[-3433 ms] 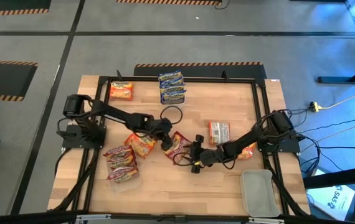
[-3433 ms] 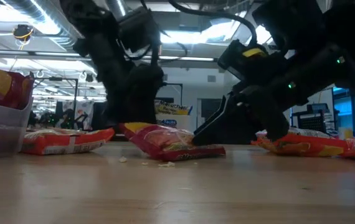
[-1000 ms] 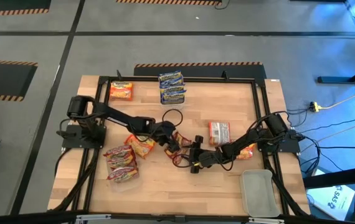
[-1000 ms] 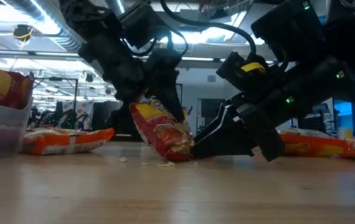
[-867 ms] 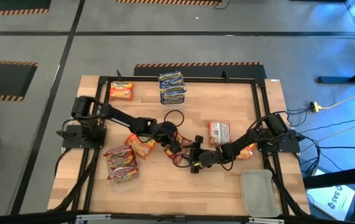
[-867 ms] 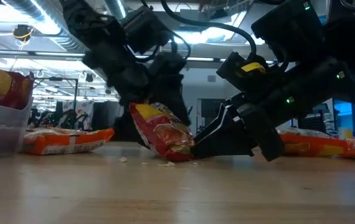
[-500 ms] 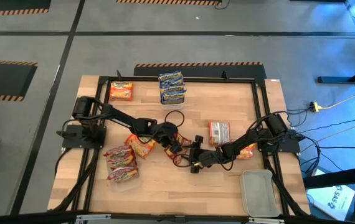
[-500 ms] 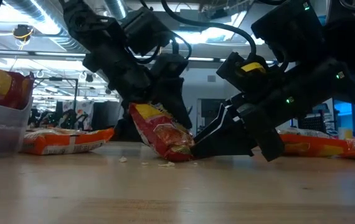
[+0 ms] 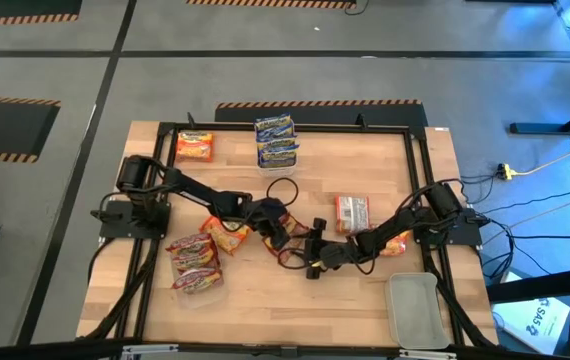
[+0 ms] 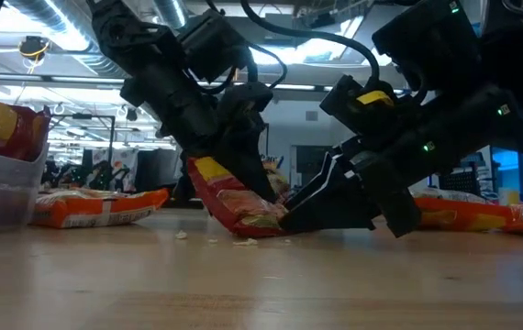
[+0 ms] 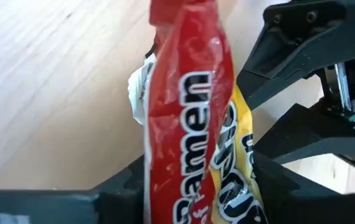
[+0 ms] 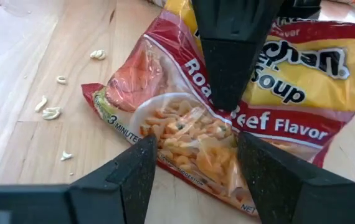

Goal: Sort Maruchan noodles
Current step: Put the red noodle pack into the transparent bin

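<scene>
The left gripper's fingers (image 11: 134, 186) are pinching the red Roast Beef packet (image 12: 227, 118) edge-on – it stands tilted near the middle of the desk (image 9: 365, 300), its lower edge on the wood. From the opposite side the right gripper (image 12: 193, 168) has its fingers spread on either side of the packet's low end, gripping nothing. A few noodle crumbs (image 12: 50, 112) lie just beside it. Farther out, more red packets (image 9: 197, 262) lie piled on the left, blue ones (image 9: 276, 140) at the far edge beside an orange packet (image 9: 194, 147), with an empty tub (image 9: 413, 308) at the right near corner. The step in hand looks like picking this packet up for sorting – next the left arm would need to lift it clear of the right fingers and carry it toward the red pile.
</scene>
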You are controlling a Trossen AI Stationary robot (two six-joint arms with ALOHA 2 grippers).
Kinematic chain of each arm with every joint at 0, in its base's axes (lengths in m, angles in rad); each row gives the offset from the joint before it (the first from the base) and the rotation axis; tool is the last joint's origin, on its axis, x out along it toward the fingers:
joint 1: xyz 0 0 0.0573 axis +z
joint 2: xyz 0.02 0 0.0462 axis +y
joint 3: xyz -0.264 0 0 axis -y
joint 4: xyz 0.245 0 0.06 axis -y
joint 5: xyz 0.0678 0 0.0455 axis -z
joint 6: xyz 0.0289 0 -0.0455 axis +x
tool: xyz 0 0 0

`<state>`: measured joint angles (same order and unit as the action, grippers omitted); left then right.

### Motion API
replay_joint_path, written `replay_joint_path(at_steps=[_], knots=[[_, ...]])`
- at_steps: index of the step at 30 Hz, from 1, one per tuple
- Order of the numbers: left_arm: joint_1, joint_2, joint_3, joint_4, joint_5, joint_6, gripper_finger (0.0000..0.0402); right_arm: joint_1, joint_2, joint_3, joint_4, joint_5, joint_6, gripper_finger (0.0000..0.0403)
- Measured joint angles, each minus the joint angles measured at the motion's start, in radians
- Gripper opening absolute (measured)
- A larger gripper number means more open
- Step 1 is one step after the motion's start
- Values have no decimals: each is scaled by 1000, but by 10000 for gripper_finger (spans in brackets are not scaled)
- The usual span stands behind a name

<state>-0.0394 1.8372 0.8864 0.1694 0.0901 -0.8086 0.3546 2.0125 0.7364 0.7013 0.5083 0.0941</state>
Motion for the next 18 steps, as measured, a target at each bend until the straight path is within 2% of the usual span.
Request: replay_joint_path(at_steps=[4,10,13,18], knots=[[-13,-6,0,0,-6,57,155,21,-30,-1,-23,-1,-29,218],[-36,-77,-2,-37,-11,138,153,94,-113,0,-3,62,-102,218],[-63,-145,-2,-84,-50,166,153,136,-153,1,-1,88,-134,218],[-144,-292,-2,-211,-155,168,152,196,-186,1,5,197,-153,218]])
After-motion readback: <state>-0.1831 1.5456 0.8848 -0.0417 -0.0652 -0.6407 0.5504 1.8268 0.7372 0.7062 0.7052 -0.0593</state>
